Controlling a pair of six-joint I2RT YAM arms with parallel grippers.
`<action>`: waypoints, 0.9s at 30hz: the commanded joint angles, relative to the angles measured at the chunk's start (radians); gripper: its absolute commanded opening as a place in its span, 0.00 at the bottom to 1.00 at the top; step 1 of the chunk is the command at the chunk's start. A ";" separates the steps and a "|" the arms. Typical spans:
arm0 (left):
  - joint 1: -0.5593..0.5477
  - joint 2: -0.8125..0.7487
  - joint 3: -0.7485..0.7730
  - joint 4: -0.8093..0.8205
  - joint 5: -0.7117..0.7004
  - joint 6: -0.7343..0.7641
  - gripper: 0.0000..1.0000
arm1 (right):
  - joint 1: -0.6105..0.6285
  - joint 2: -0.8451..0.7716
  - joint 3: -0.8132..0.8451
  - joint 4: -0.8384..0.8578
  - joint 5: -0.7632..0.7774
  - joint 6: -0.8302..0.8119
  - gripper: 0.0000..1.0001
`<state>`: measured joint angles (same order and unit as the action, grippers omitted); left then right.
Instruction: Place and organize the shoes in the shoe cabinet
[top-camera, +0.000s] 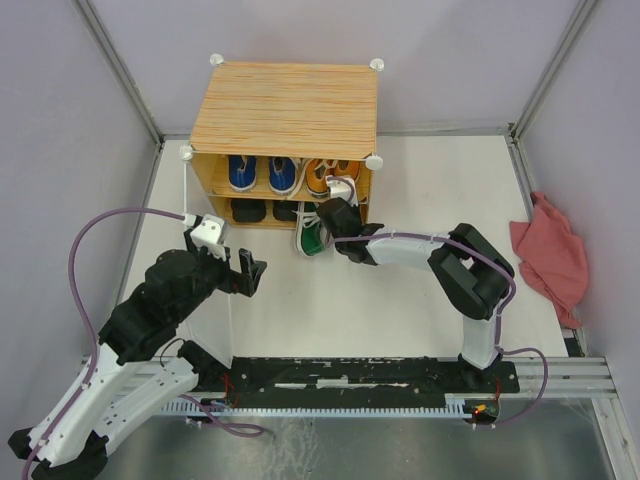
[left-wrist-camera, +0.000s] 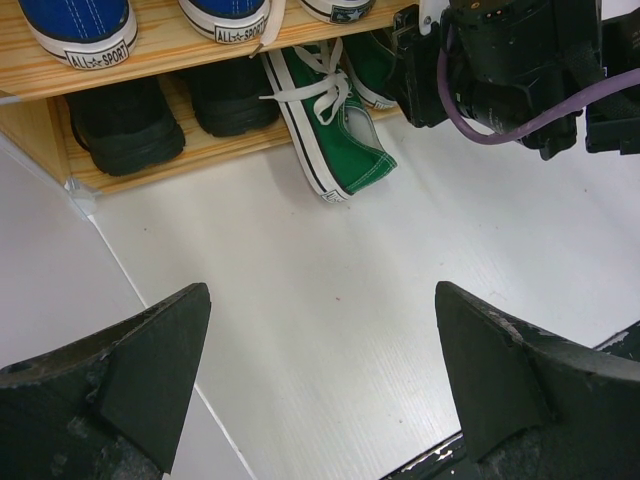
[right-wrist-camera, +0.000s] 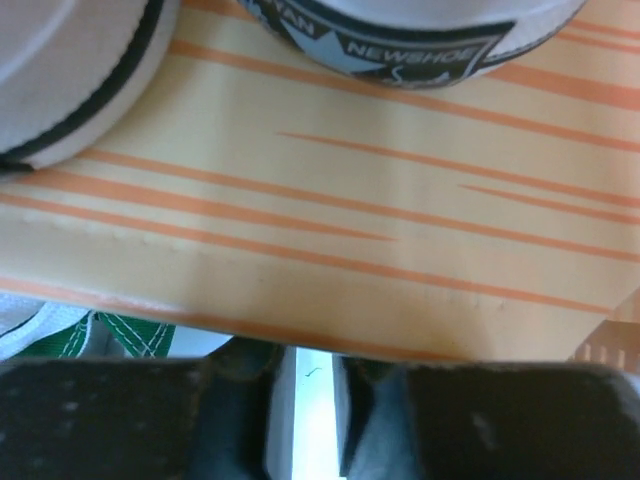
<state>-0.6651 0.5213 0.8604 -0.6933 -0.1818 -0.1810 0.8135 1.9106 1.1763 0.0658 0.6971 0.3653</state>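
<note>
At the shoe cabinet (top-camera: 285, 105) foot lies a white-laced green sneaker (left-wrist-camera: 340, 140).

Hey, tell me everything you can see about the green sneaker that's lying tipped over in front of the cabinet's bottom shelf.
The green sneaker looks like canvas, with white laces and a white rubber sole edged by a dark stripe. It lies tipped on its side, with the sole turned left in the left wrist view. Its heel rests on the white table and its toe points into the shoe cabinet's lower shelf, next to the black boots. Its partner sits just behind, partly hidden.
</note>
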 joint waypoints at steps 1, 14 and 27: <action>0.005 -0.003 0.002 0.040 -0.011 0.037 0.99 | -0.021 -0.035 0.029 0.053 0.062 0.046 0.31; 0.004 0.006 0.003 0.040 -0.013 0.035 0.99 | 0.029 -0.211 -0.032 -0.046 -0.043 0.080 0.69; 0.004 -0.003 -0.005 0.042 -0.021 0.035 0.99 | 0.079 -0.299 -0.385 0.326 -0.386 0.699 0.71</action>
<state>-0.6651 0.5209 0.8570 -0.6930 -0.1825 -0.1810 0.8787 1.5566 0.8696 0.1352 0.4114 0.8127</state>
